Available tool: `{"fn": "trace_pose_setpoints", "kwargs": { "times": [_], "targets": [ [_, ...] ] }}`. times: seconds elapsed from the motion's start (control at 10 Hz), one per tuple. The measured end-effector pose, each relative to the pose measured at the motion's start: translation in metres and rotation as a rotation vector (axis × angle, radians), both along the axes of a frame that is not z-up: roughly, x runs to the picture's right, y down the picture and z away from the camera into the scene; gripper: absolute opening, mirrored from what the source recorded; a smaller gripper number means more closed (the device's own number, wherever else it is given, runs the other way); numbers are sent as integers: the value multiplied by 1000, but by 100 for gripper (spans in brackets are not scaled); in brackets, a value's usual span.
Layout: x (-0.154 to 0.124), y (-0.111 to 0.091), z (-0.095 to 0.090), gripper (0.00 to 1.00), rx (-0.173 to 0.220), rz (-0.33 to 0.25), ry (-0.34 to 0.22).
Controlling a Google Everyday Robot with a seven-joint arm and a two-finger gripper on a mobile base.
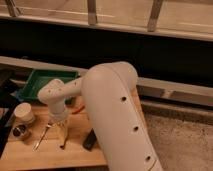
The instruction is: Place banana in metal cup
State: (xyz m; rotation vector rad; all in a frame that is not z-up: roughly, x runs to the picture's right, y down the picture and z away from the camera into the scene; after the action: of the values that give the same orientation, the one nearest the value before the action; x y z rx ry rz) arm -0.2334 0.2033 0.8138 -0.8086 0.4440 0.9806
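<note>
The banana [61, 134] lies pale yellow on the wooden table [75, 155], pointing roughly toward the front edge. My gripper [59, 120] hangs from the white wrist straight over the banana's upper end and hides that end. I cannot see whether it touches the fruit. The metal cup [21, 132] stands small and shiny at the table's left, a short way left of the banana and apart from the gripper.
A white paper cup [23, 112] stands just behind the metal cup. A fork [42, 136] lies between the metal cup and the banana. A green tray [44, 80] sits at the back left, a black object [90, 140] lies right of the banana. My bulky white arm [117, 115] covers the table's right half.
</note>
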Motion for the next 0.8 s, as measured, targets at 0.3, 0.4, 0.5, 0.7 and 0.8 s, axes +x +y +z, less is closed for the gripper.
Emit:
{"fn": "trace_pose_setpoints", "kwargs": {
  "times": [0.3, 0.4, 0.5, 0.7, 0.8],
  "targets": [
    [1, -14, -14, 2, 29, 13, -22],
    [0, -27, -25, 2, 52, 23, -42],
    [-1, -36, -33, 2, 69, 29, -60],
    [-6, -62, -53, 2, 114, 40, -122],
    [-17, -73, -61, 2, 132, 37, -173]
  ]
}}
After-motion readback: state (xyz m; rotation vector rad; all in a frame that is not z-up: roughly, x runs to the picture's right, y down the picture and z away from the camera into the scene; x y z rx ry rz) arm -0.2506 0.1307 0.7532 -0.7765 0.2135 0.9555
